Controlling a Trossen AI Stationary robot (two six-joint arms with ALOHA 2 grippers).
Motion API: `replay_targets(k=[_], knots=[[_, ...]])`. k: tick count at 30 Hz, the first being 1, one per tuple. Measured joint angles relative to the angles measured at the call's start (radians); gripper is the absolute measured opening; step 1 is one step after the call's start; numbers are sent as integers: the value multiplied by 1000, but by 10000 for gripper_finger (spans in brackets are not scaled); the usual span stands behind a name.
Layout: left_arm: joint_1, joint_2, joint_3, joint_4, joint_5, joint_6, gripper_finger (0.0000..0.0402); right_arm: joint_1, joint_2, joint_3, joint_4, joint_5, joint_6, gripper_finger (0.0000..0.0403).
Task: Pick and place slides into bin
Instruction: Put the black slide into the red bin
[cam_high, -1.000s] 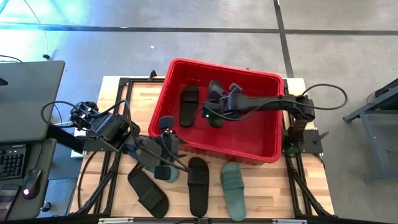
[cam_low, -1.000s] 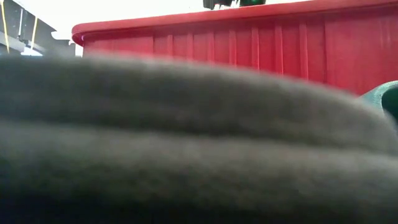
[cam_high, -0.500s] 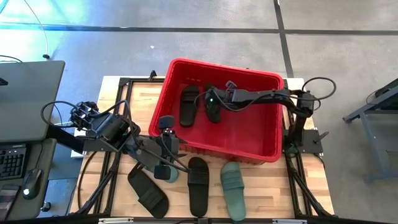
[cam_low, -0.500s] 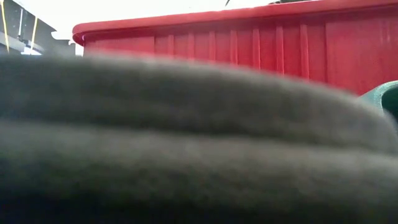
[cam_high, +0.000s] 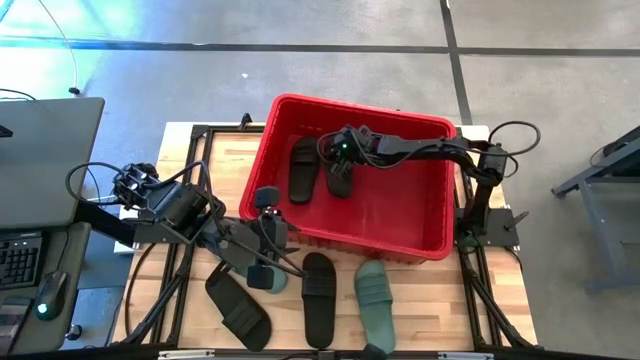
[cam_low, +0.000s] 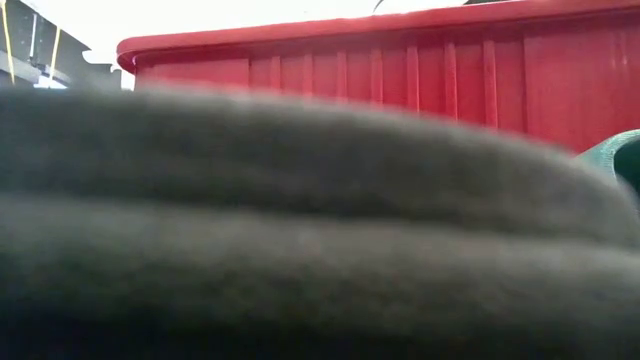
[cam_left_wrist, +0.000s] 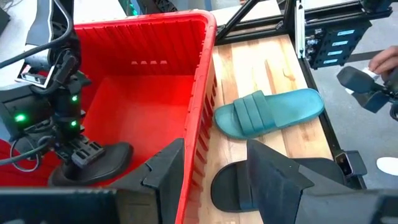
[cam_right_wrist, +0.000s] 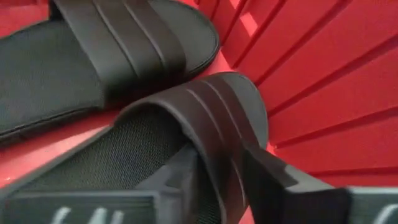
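My right gripper clamps a flat black strapped slide low inside the large bright red plastic bin, upper centre, beside another black slide; bare floor lies rightward. No writing legible.

Legible text, labels, brands, numbers, signs: none found in any view. Blue-lit panels at the upper right of the left wrist view carry markings too small to read.

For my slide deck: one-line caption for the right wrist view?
Right pincer grips a black slide by its strap inside the red bin, beside another black slide.
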Motion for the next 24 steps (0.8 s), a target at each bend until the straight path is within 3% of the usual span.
replay_targets(k=[6, 12, 18, 24], knots=[[0, 0, 0, 0, 0, 0, 156, 1, 0, 0, -54, -49, 43, 179], [0, 0, 0, -1, 0, 0, 156, 11, 0, 0, -56, -166, 156, 226], [0, 0, 0, -1, 2, -1, 156, 40, -28, 50, -22, -147, 156, 229], [-3, 12, 1, -4, 108, -11, 156, 96, -95, 196, -76, -212, 192, 204]])
